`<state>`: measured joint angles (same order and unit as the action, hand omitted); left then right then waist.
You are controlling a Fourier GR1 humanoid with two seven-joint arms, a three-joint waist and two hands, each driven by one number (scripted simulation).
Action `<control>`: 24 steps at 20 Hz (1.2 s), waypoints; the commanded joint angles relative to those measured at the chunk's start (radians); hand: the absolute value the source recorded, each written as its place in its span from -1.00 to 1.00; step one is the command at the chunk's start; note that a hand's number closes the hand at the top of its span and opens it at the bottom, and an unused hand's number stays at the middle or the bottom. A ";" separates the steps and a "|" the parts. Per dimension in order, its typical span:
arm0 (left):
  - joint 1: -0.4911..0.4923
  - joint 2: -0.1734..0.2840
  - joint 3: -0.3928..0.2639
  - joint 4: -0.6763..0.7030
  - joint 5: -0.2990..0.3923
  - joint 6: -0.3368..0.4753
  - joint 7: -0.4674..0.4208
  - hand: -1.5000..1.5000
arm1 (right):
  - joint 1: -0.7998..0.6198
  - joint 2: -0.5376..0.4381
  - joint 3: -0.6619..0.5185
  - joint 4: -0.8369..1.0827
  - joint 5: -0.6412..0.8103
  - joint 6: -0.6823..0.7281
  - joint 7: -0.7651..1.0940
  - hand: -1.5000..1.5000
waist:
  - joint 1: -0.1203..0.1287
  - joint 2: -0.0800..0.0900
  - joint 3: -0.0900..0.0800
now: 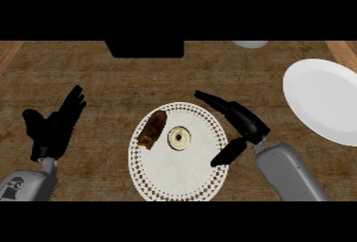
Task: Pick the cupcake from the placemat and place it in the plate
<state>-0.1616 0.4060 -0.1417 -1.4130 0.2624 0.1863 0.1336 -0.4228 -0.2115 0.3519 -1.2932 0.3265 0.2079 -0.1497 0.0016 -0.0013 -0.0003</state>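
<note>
Nearest the lower edge, two grey forearms come up onto the brown wood-grain counter (105,75); the left one sits at the lower left corner, the right one slants in from the lower right. The left hand (50,127) rests well to the left of the placemat, fingers straight and spread upward, thumb out to the side, holding nothing. The right hand (241,127) hangs at the placemat's right rim; its fingers reach straight up and to the left over the lace edge, its thumb points down and to the left over the same edge, and the hand is spread with nothing between thumb and fingers. The white, lace-edged placemat (178,175) lies between the two hands; on its upper half stands the cupcake (179,138), seen from above as a pale round with a dark centre, apart from the right hand's fingers and thumb. Just beside the cupcake, to its left, lies a dark brown oblong pastry (152,129), tilted. Farther off, at the right edge, lies the white plate (324,101), bare, well apart from the placemat. At the far edge of the counter sits a black box-like object (146,48), and to its right a pale round object (250,44), cut off by the top.
</note>
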 commanded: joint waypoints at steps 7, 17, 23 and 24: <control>-0.013 -0.024 0.040 0.014 -0.021 -0.039 0.008 0.00 | -0.060 0.026 0.095 -0.035 0.198 0.069 0.220 -1.00 | 0.000 0.000 0.000; 0.011 -0.067 0.053 -0.033 -0.090 -0.050 0.039 0.00 | -0.156 0.104 0.064 0.069 0.279 0.224 0.295 -1.00 | 0.003 0.001 0.000; -0.037 -0.107 0.075 0.006 -0.115 -0.059 0.044 0.00 | -0.217 0.207 0.081 0.218 0.363 0.155 0.302 -1.00 | 0.007 0.003 0.000; -0.018 -0.109 0.113 0.093 -0.124 -0.093 -0.052 0.00 | -0.181 0.165 0.026 0.141 0.361 0.225 0.294 -1.00 | 0.000 0.002 0.000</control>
<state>-0.1634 0.3168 -0.0584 -1.3960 0.1629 0.1147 0.1381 -0.5823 -0.0682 0.4106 -1.1770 0.6562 0.4058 0.1343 0.0045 0.0004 0.0000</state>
